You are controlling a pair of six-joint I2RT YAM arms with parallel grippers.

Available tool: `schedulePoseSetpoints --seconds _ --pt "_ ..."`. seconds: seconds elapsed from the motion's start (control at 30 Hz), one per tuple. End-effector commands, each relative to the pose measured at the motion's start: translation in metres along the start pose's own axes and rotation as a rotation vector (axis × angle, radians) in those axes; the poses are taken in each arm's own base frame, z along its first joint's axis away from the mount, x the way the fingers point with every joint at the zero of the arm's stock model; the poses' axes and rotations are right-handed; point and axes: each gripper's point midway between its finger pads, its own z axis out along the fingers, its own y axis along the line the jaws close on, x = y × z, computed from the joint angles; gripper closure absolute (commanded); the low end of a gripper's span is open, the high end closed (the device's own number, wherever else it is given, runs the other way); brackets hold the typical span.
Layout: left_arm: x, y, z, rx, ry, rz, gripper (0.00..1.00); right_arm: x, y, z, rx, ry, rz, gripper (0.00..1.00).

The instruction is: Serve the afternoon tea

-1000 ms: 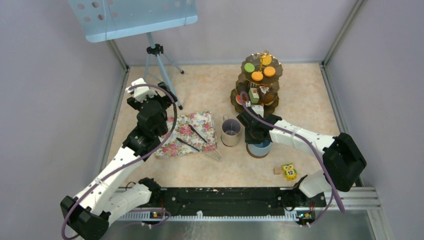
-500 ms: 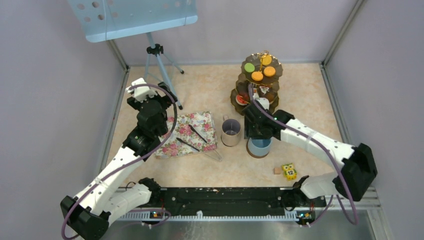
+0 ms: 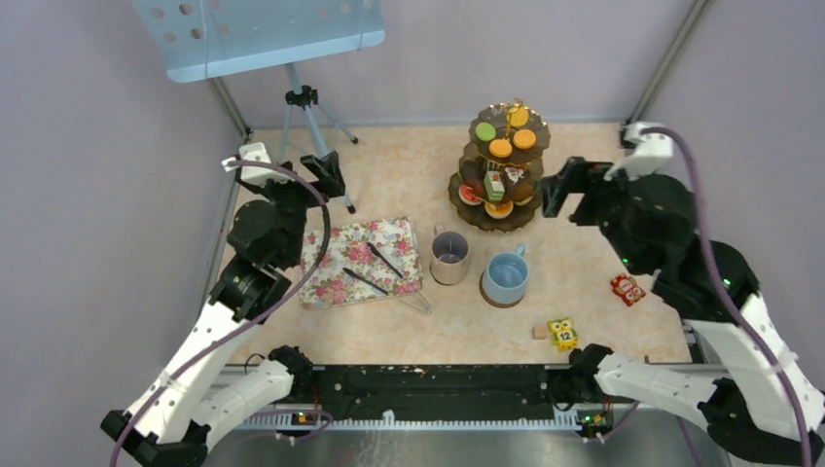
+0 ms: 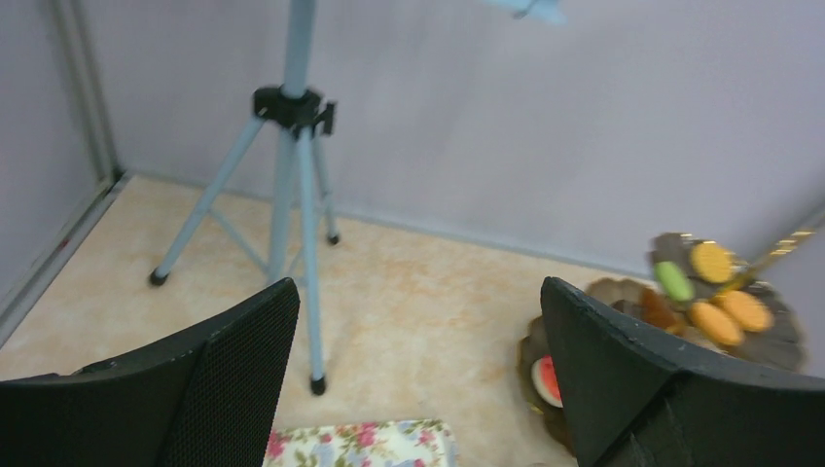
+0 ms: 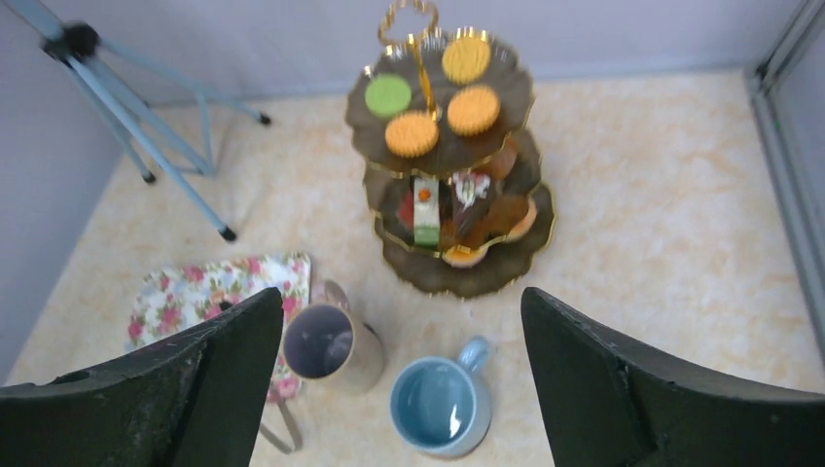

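Observation:
The dark three-tier stand [image 3: 499, 165] holds orange and green rounds on top and small cake slices lower down; it also shows in the right wrist view [image 5: 452, 165] and at the right of the left wrist view [image 4: 681, 321]. A light blue cup [image 3: 505, 275] [image 5: 440, 406] stands empty on a brown saucer [image 3: 494, 303], beside a grey mug [image 3: 449, 256] [image 5: 331, 345]. My right gripper [image 3: 564, 185] [image 5: 404, 389] hangs open and empty, high and right of the stand. My left gripper [image 3: 329, 177] [image 4: 418, 389] is open and empty above the table's left side.
A floral napkin [image 3: 360, 261] with two dark utensils lies left of the mug. A blue tripod [image 3: 306, 126] stands at the back left. A yellow owl block [image 3: 561, 333], a small tan block [image 3: 538, 332] and a red toy [image 3: 627, 289] lie at the front right.
My right arm has lifted away from the cup and swung up to the right while its jaws opened. The left arm has risen slightly.

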Motion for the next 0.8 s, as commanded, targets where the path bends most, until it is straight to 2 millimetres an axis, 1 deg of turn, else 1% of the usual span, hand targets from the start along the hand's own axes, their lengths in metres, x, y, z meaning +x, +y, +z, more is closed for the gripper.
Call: schedulePoseSetpoints --seconds 0.0,0.07,0.13,0.23,0.3,0.37,0.5,0.6,0.77 --pt "-0.08 -0.05 -0.031 0.304 -0.154 -0.039 0.01 -0.081 -0.019 -0.055 -0.061 -0.3 -0.019 0.09" --pt "-0.106 -0.058 -0.041 0.355 -0.215 -0.02 0.01 -0.103 -0.024 -0.076 -0.097 -0.403 0.01 0.09" --pt "-0.131 -0.061 -0.048 0.378 -0.272 -0.005 0.01 -0.12 -0.027 -0.094 -0.137 -0.493 0.041 0.08" --pt "-0.161 -0.068 -0.06 0.428 -0.353 0.024 0.01 -0.139 -0.027 -0.115 -0.196 -0.593 0.072 0.08" --pt "-0.175 -0.07 -0.066 0.441 -0.388 0.029 0.01 -0.145 -0.028 -0.123 -0.216 -0.633 0.081 0.08" --pt "-0.184 -0.071 -0.07 0.449 -0.408 0.032 0.01 -0.148 -0.028 -0.129 -0.23 -0.661 0.083 0.08" --pt "-0.192 -0.069 -0.076 0.452 -0.427 0.048 0.01 -0.149 -0.027 -0.132 -0.249 -0.681 0.083 0.06" --pt "-0.194 -0.065 -0.078 0.437 -0.434 0.064 0.01 -0.144 -0.031 -0.127 -0.22 -0.666 0.08 0.05" --pt "-0.198 -0.062 -0.079 0.423 -0.45 0.082 0.01 -0.138 -0.044 -0.12 -0.144 -0.656 0.103 0.05"
